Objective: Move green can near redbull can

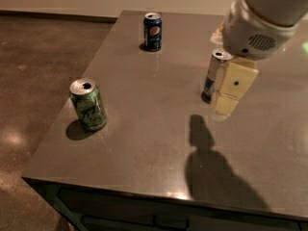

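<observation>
The green can (88, 104) stands upright near the left edge of the grey table (154, 143); it has pale swirly markings and a silver top. The redbull can (214, 74), slim and silver-blue, stands right of centre, partly hidden by my gripper. My gripper (230, 91) hangs above the table just right of the redbull can, far right of the green can. It holds nothing that I can see.
A dark blue Pepsi can (152, 31) stands at the far middle of the table. The arm's shadow (211, 167) lies on the front right of the table. The table's left edge drops to a brown floor (33, 81).
</observation>
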Action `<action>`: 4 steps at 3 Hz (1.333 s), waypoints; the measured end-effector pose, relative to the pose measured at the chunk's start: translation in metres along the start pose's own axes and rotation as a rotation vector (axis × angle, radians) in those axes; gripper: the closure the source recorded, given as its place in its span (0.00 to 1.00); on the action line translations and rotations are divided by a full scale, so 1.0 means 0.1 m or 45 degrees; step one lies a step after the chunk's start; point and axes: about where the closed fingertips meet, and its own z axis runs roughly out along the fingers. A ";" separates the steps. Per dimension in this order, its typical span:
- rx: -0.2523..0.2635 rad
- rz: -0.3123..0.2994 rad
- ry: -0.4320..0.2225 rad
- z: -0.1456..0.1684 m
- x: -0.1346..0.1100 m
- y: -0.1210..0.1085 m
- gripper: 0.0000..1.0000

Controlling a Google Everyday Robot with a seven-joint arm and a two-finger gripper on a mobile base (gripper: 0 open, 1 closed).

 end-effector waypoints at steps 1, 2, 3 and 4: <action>-0.035 -0.059 -0.074 0.29 -0.71 0.04 0.00; -0.079 -0.089 -0.123 0.47 -1.08 0.08 0.00; -0.159 -0.086 -0.216 0.67 -1.40 0.15 0.00; -0.177 -0.114 -0.322 0.95 -1.78 0.25 0.00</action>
